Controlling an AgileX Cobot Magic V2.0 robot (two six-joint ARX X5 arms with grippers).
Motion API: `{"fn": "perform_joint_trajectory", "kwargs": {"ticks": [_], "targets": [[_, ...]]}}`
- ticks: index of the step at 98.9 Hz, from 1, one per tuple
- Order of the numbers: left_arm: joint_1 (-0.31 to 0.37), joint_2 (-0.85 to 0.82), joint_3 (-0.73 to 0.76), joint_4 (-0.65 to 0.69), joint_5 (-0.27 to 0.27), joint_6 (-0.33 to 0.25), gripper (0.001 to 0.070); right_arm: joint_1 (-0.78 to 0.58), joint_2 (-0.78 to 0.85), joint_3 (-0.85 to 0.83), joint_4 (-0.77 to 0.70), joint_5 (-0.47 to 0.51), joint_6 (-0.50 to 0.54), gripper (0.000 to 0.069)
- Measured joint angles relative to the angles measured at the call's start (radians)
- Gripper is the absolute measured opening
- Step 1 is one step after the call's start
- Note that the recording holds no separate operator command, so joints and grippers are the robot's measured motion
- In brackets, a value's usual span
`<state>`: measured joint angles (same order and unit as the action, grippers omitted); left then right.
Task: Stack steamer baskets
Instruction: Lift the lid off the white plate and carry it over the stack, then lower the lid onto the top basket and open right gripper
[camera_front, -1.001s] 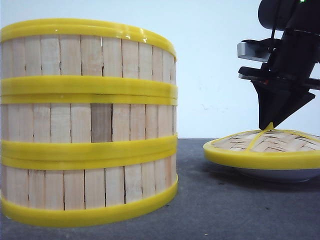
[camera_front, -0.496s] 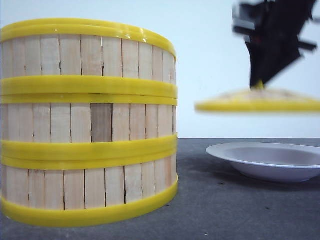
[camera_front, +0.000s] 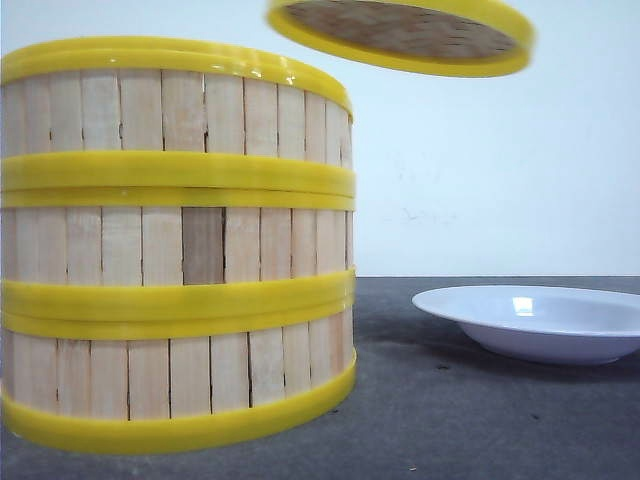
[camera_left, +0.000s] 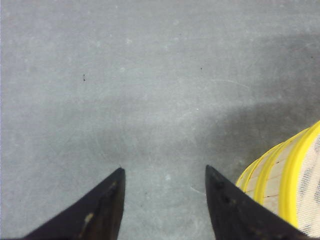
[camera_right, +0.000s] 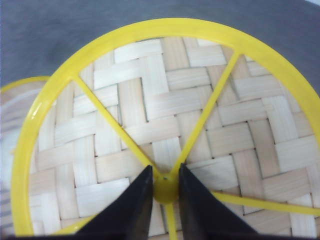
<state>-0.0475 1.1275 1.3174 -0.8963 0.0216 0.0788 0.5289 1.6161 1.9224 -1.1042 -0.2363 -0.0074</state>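
Observation:
Three steamer baskets (camera_front: 175, 250) with pale slat walls and yellow rims stand stacked at the left of the front view. A part of the stack (camera_left: 292, 185) shows beside my left gripper (camera_left: 164, 171), which hangs open over bare table. My right gripper (camera_right: 165, 170) is shut on the yellow knob (camera_right: 165, 188) of the woven lid (camera_right: 170, 125). In the front view the lid (camera_front: 400, 35) hangs tilted in the air, above and to the right of the stack's top, its underside showing. The right gripper itself is out of the front view.
A white shallow plate (camera_front: 535, 320) rests on the dark grey table (camera_front: 450, 420) at the right. A pale wall stands behind. The edge of the basket stack (camera_right: 15, 100) shows beyond the lid in the right wrist view.
The right gripper has lifted the lid off the white plate, carried it up and leftward toward the stack, and risen out of the front view. The stack has not moved.

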Motion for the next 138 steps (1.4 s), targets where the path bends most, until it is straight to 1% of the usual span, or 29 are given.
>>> {"fn": "perform_joint_trajectory", "kwargs": {"ticks": [27,60,104,138], "targets": [[0.000,0.000,0.000,-0.001,0.000,0.000,0.0300,0.161,0.111,0.125,-0.045,0.000,-0.023,0.0067],[0.000,0.000,0.000,-0.005,0.000,0.000,0.0300,0.284,0.178,0.129,-0.043,0.005,-0.040,0.0067],[0.000,0.000,0.000,-0.005,0.000,0.000,0.0300,0.340,0.254,0.129,-0.025,0.010,-0.042,0.0067],[0.002,0.000,0.000,-0.005,0.000,0.000,0.0300,0.352,0.257,0.129,-0.021,0.039,-0.050,0.0067]]}}
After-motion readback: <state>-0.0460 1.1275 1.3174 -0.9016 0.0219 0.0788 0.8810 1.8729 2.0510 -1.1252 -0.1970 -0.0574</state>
